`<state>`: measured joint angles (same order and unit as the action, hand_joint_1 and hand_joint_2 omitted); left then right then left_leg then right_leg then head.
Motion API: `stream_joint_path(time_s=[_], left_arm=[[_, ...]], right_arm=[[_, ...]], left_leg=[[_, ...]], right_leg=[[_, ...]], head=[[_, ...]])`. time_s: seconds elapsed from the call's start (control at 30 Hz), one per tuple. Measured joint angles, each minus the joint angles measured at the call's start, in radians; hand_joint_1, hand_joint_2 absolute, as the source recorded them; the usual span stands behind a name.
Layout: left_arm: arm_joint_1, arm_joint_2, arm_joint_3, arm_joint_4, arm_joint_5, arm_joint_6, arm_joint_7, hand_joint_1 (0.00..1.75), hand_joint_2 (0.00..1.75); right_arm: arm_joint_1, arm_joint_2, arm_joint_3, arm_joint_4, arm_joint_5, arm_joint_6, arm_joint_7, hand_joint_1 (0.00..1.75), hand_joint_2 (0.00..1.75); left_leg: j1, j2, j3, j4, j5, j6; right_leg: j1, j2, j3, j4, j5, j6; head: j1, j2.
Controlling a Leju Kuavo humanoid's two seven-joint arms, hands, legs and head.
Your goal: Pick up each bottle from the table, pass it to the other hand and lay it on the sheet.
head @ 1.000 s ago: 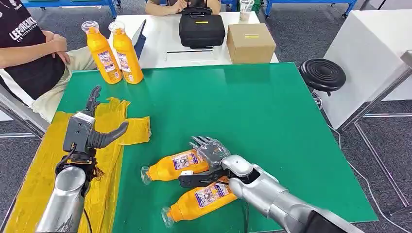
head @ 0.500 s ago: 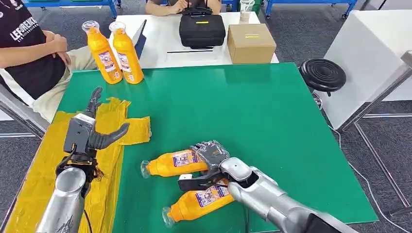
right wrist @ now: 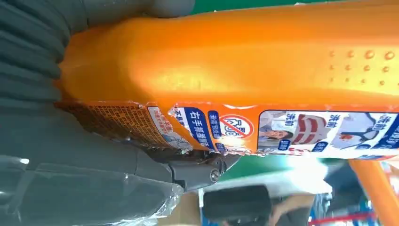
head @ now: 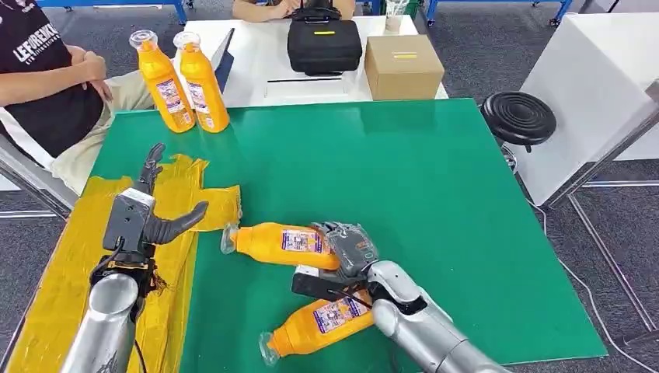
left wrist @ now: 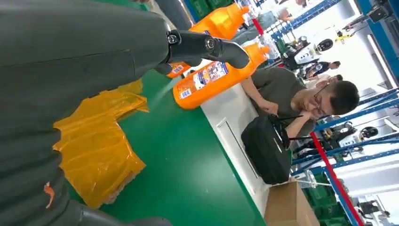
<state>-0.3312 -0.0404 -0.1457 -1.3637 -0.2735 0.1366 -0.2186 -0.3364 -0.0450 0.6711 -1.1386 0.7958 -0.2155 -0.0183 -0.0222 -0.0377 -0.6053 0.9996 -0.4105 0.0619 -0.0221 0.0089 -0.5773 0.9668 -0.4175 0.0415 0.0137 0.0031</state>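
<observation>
The right hand (head: 348, 250) grips a lying orange bottle (head: 280, 242).

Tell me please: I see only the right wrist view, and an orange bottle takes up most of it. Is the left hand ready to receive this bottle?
Observer: The left hand holds nothing. Its fingers are apart, over the yellow sheet and well apart from the right hand.
Operator: Which way does the bottle I hold point?
Observer: The held bottle lies nearly level, with its cap toward the sheet and the left hand.
Operator: Is another bottle close to my arm?
Observer: Yes, a second bottle lies on its side on the green table, right beside the right forearm.
</observation>
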Motion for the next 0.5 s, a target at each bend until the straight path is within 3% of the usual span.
stream_joint_path(time_s=[0.5], left_arm=[[0.002, -0.020, 0.013, -0.027, 0.155, 0.047, -0.005, 0.00, 1.75]], right_arm=[[0.028, 0.026, -0.126, -0.100, -0.061, -0.086, -0.036, 1.75, 1.75]], left_leg=[[0.000, 0.000, -0.001, 0.000, 0.000, 0.000]], right_leg=[[0.000, 0.000, -0.001, 0.000, 0.000, 0.000]], head=[[0.000, 0.000]])
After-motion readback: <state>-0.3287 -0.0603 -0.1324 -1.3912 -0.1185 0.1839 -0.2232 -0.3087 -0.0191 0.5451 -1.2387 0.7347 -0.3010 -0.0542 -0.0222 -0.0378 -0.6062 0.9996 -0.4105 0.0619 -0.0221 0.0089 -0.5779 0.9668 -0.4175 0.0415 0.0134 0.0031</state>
